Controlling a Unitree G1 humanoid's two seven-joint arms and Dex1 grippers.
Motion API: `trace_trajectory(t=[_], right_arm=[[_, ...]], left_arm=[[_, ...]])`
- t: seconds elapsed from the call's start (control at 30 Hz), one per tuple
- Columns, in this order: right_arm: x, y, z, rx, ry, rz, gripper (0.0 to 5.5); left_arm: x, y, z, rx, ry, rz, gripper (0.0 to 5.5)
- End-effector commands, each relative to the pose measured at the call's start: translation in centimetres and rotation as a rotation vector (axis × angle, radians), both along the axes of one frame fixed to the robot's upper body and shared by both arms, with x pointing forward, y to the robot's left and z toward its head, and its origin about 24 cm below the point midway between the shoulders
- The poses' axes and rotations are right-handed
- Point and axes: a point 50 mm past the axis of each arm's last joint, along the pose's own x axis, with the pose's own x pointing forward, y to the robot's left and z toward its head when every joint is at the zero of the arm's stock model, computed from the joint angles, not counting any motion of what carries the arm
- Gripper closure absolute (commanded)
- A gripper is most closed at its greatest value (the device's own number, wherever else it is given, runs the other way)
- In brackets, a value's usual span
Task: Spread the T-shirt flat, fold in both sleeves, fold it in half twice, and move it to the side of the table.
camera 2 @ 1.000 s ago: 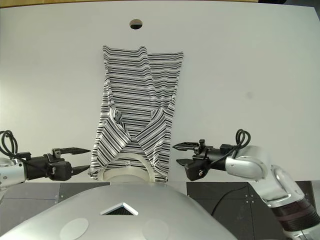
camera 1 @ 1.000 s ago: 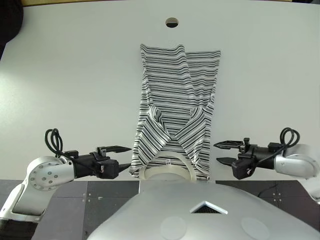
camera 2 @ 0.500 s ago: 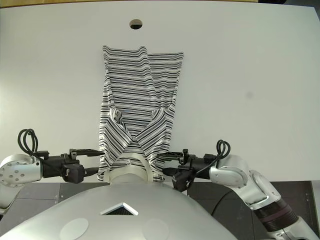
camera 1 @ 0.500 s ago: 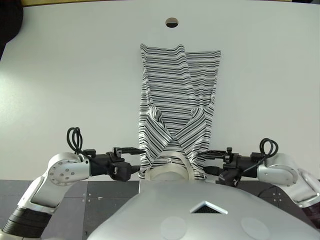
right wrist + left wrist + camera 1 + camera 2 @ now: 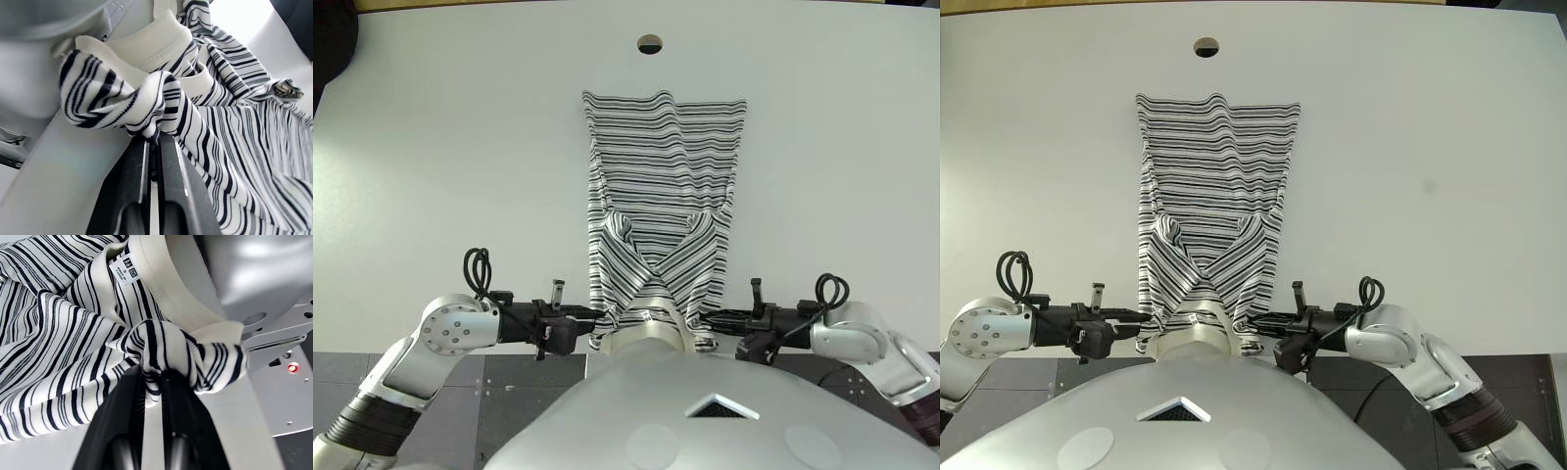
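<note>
Surface: broad white matte table [image 5: 440, 147], filling most of both eye views. Round dark hole [image 5: 649, 43] set in the tabletop near the far edge. Faint grey smudge [image 5: 1427, 184] on the robot's right half, well apart from the cloth. Dark grey tiled floor [image 5: 509, 377] below the near edge. Dark bulky shape [image 5: 331, 39] at the far left corner, too cut off to identify.

Black-and-white striped T-shirt [image 5: 661, 186] lies lengthwise down the middle of the table. Hem at the far end, just short of the hole; neck at the near edge. Both sleeves lie folded inward over the chest, their ends meeting in a V. Cream ribbed collar [image 5: 171, 298] sits at the table's near edge, with a white sewn-in tag [image 5: 124, 271] inside it.

Left gripper [image 5: 597, 315] low at the near edge, fingers pressed together on a bunch of striped fabric at the shoulder beside the collar. Right gripper [image 5: 710, 316] at the opposite shoulder, likewise pinching a wad of cloth. Fabric puckers around both sets of tips.
</note>
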Motion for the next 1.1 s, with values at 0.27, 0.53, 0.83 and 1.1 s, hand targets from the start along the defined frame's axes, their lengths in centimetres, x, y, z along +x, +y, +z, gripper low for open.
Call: trace_trajectory(t=[0.27, 0.53, 0.83, 1.1], right_arm=[[-0.1, -3.3, 2.0, -0.142, 0.305, -0.073, 5.4], [4.6, -2.3, 4.2, 0.124, 0.244, -0.304, 5.4], [15.4, -1.2, 4.0, 0.357, 0.347, -0.648, 5.4], [21.4, -1.1, 1.8, 0.374, 0.399, -0.759, 5.4]], left_arm=[[-1.9, 0.1, 1.5, -0.06, 0.198, -0.012, 5.39], [4.2, -0.2, 2.5, -0.086, 0.01, 0.295, 5.39], [14.1, -1.8, 2.0, -0.187, -0.049, 0.665, 5.39], [19.5, -0.7, 0.6, -0.213, -0.073, 0.929, 5.39]])
